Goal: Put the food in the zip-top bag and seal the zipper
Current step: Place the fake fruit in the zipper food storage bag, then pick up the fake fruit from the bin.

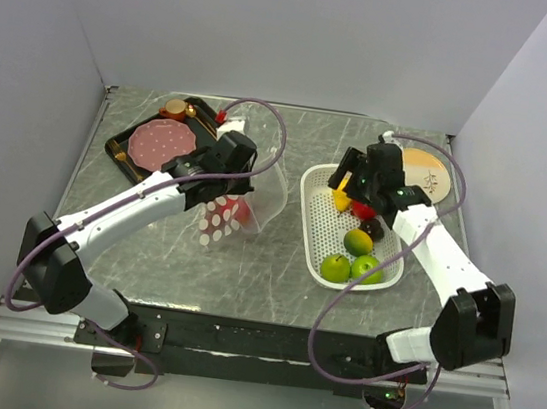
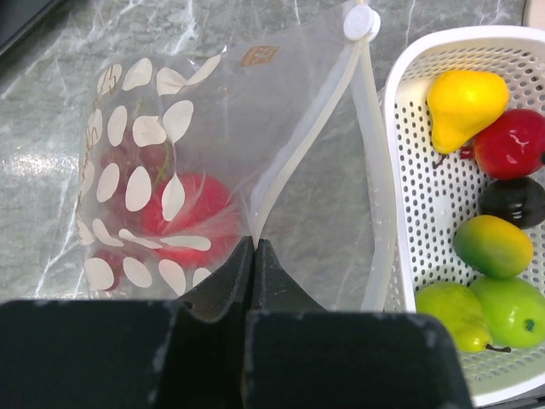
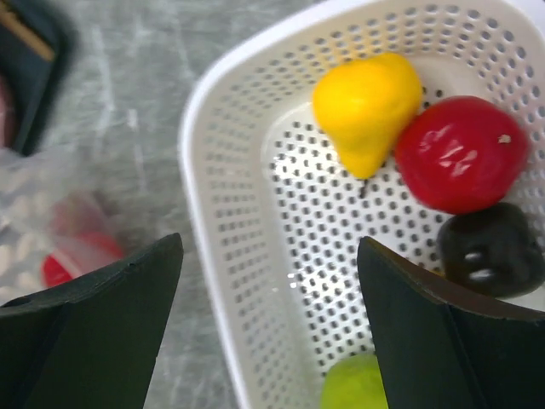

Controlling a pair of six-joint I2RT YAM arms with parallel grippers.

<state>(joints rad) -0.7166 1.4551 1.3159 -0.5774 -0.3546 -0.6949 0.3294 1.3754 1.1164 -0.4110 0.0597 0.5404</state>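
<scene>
Left hand [image 2: 254, 256], bottom centre of left wrist view: jaws pressed together on zip-top bag [image 2: 162, 145] at zipper [image 2: 304, 143] strip. Likely pinching one lip so mouth stays lifted and gaping toward white perforated basket [image 2: 477, 34] at right.
Red fruit [image 2: 183, 209] inside bag, lower left.
Right hand [image 3: 268, 290]: fingers spread wide, nothing between; poised over basket, apparently lining up on yellow fruit [image 3: 366, 106], upper centre.
Red apple [image 3: 458, 153] touches yellow fruit; dark plum [image 3: 492, 247] just below apple.
Loading unfinished, zipper unsealed.
</scene>
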